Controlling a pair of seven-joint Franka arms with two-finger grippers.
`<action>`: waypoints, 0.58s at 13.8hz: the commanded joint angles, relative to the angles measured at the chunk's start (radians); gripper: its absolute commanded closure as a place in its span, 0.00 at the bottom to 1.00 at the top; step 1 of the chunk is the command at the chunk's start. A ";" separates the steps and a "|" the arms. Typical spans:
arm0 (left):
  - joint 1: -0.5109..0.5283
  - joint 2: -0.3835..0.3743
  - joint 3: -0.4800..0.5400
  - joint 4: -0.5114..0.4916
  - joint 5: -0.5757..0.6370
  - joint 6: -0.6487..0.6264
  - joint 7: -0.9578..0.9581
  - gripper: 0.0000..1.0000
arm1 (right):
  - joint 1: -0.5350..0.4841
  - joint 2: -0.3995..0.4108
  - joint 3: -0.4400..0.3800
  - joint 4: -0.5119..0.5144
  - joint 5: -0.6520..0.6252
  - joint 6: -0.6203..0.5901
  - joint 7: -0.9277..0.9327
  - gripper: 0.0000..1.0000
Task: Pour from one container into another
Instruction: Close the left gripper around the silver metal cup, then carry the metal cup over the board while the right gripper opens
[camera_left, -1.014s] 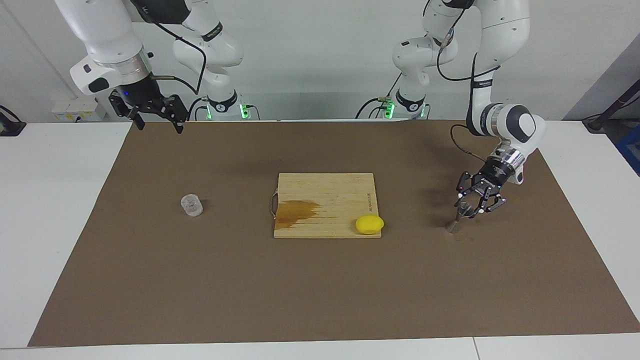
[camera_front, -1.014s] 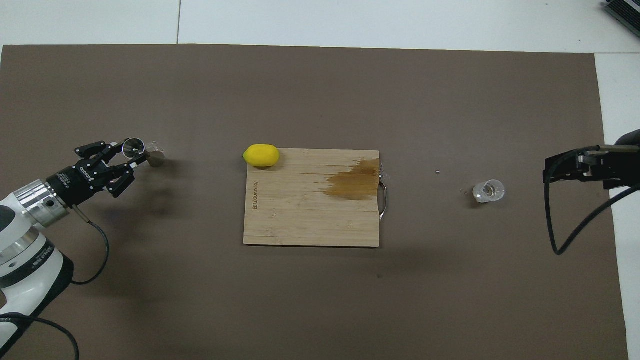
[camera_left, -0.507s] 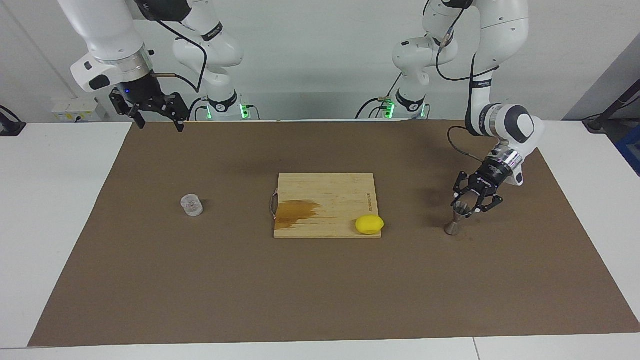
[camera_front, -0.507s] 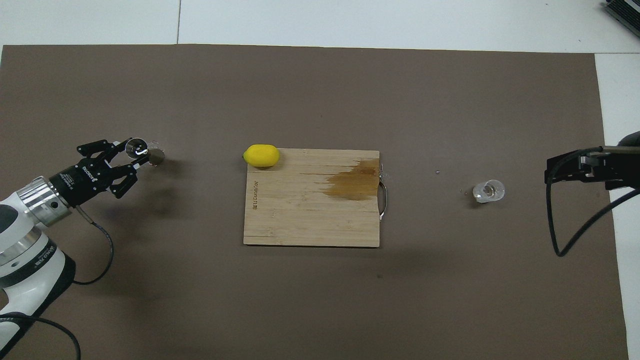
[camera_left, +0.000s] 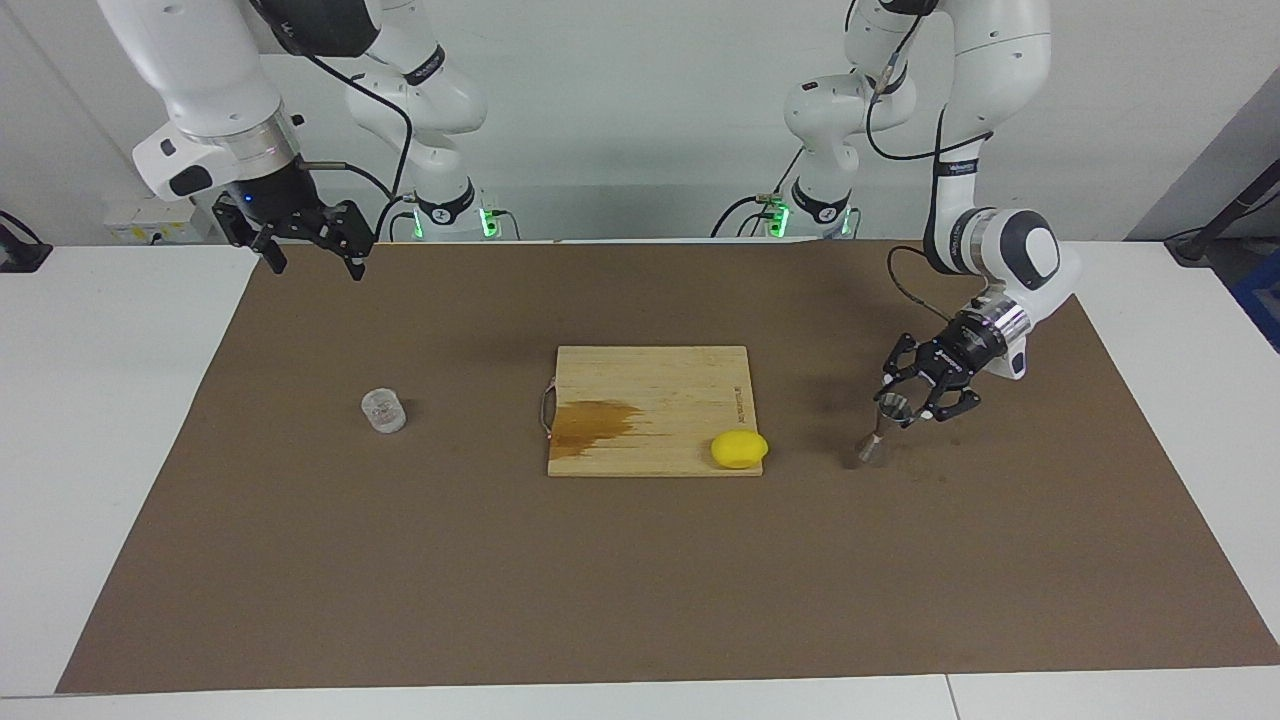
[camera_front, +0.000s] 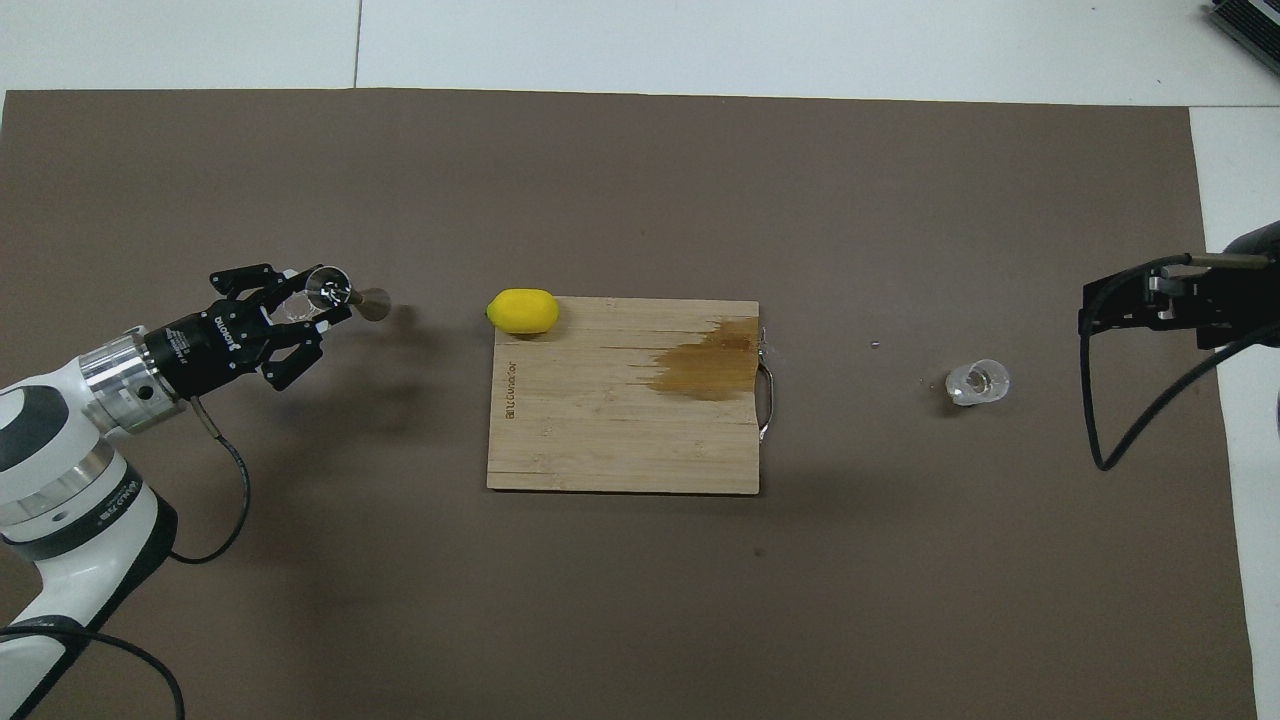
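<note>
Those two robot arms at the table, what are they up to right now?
The left gripper is shut on a small steel jigger, holding it tilted by its upper cup over the brown mat, toward the left arm's end of the table. A clear glass tumbler stands alone at the right arm's end. The right gripper waits, fingers open, over the right arm's end of the mat. Between them lies a stained cutting board with a lemon at its corner. Nothing is being poured yet.

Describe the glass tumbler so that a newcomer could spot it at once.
Start at the wooden cutting board mid-mat and look toward the right arm's end. The glass tumbler stands there alone on the brown mat. It is short, clear and textured, unlike the yellow lemon.
</note>
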 joint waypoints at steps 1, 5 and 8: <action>-0.117 -0.057 0.011 0.007 -0.025 0.019 -0.093 1.00 | -0.023 0.009 0.005 0.015 0.019 -0.011 0.125 0.00; -0.285 -0.082 0.010 0.042 -0.069 0.068 -0.087 1.00 | -0.062 0.002 0.002 -0.023 0.100 -0.008 0.443 0.00; -0.416 -0.073 0.005 0.071 -0.190 0.150 -0.054 1.00 | -0.104 0.008 0.002 -0.069 0.151 -0.015 0.720 0.00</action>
